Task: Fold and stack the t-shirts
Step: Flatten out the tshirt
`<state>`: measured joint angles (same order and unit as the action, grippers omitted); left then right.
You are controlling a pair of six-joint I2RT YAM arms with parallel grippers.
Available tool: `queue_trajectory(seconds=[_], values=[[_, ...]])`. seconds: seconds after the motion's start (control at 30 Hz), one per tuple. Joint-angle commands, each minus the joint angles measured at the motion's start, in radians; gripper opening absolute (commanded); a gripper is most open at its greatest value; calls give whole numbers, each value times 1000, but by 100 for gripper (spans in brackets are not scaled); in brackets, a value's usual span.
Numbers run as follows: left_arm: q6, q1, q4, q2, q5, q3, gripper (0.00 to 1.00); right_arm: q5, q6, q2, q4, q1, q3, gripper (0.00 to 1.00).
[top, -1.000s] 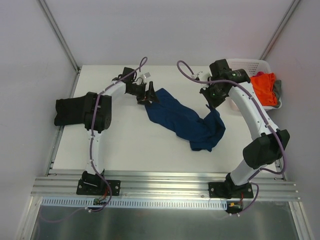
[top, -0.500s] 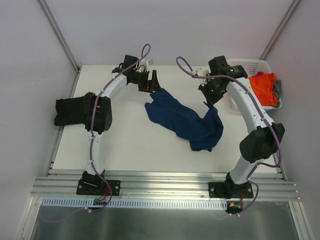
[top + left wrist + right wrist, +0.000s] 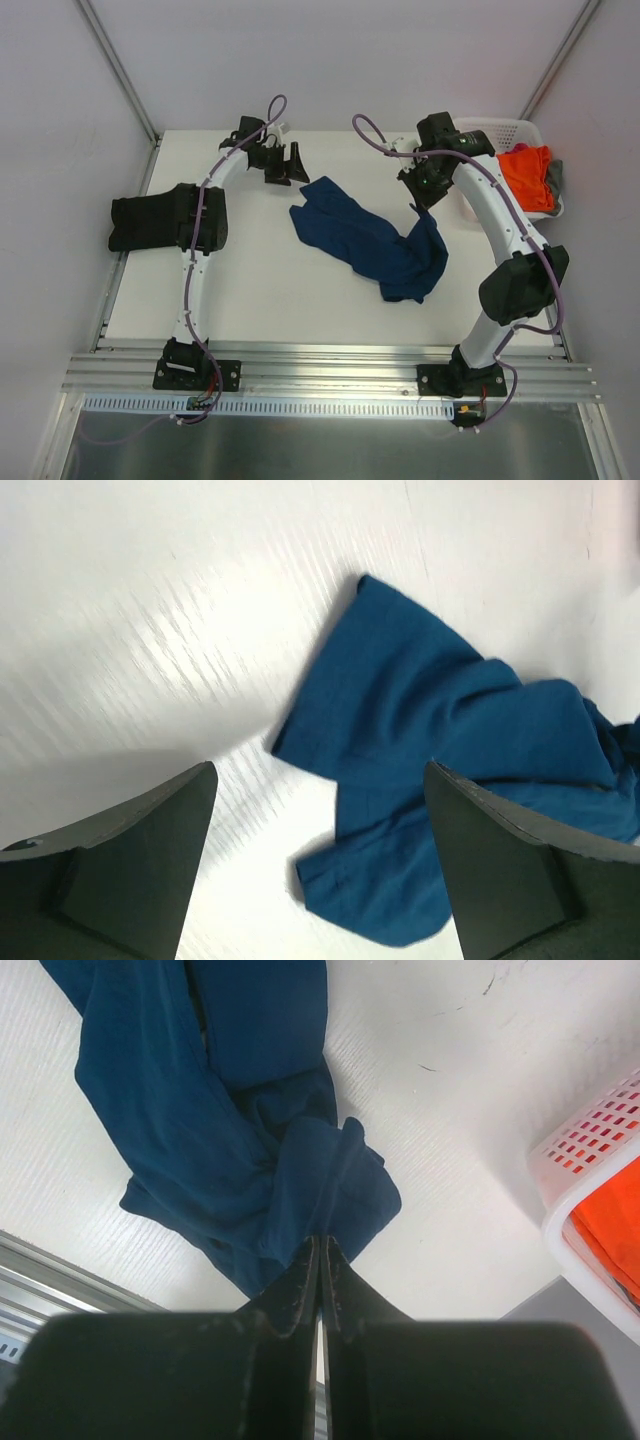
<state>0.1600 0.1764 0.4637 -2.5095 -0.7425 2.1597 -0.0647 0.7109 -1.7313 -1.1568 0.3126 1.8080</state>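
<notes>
Cloth is sprawling across the middle of the white worktop (image 3: 250, 270): a navy blue t-shirt (image 3: 365, 240), crumpled and unfolded, is lying in a slanted band from the far centre towards the near right. Its far-left end is lying flat, with a sleeve and a hem edge showing in the left wrist view (image 3: 430, 750).

The left arm (image 3: 230, 175) is reaching over the far part of the worktop. The left jaws are standing wide apart and holding nothing, hovering just beyond the shirt's far-left end without touching the cloth.

The right arm (image 3: 495, 215) is bending in over the shirt's right end. The right jaws are pressing tightly together on a pinched ridge of the navy t-shirt (image 3: 230, 1130), and the cloth is rising in a peak from the worktop up to them. The rest of the garment is trailing away below in loose folds.

A white plastic basket (image 3: 500, 127) is sitting in the far right corner of the worktop, just beside the right arm. An orange t-shirt (image 3: 528, 175) is lying heaped inside it, with a strip of grey cloth (image 3: 556, 178) showing along its right side. The right wrist view is catching the basket's slotted wall (image 3: 590, 1150) with the orange cloth (image 3: 610, 1230) behind it.
</notes>
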Motion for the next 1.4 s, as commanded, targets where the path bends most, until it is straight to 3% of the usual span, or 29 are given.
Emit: queue_trajectory(seconds=[0.0, 0.23, 0.6, 0.73, 0.77, 0.87, 1.37], values=[[-13, 3, -7, -21, 8, 68, 84, 16, -2, -5, -14, -4, 42, 1], [-65, 23, -17, -2, 3, 75, 76, 19, -1, -24, -4, -4, 53, 1], [-280, 69, 121, 57, 268, 52, 77, -18, -1, -65, 14, -7, 82, 1], [-312, 83, 200, 26, 310, 127, 68, -37, -4, -74, 11, -18, 88, 1], [-316, 84, 219, 25, 321, 132, 61, -40, -7, -74, 11, -21, 88, 1], [-329, 97, 240, 29, 345, 124, 58, -50, -11, -76, 11, -29, 91, 1], [-355, 164, 248, -103, 345, 295, 60, -70, -22, -70, 8, -32, 76, 1]])
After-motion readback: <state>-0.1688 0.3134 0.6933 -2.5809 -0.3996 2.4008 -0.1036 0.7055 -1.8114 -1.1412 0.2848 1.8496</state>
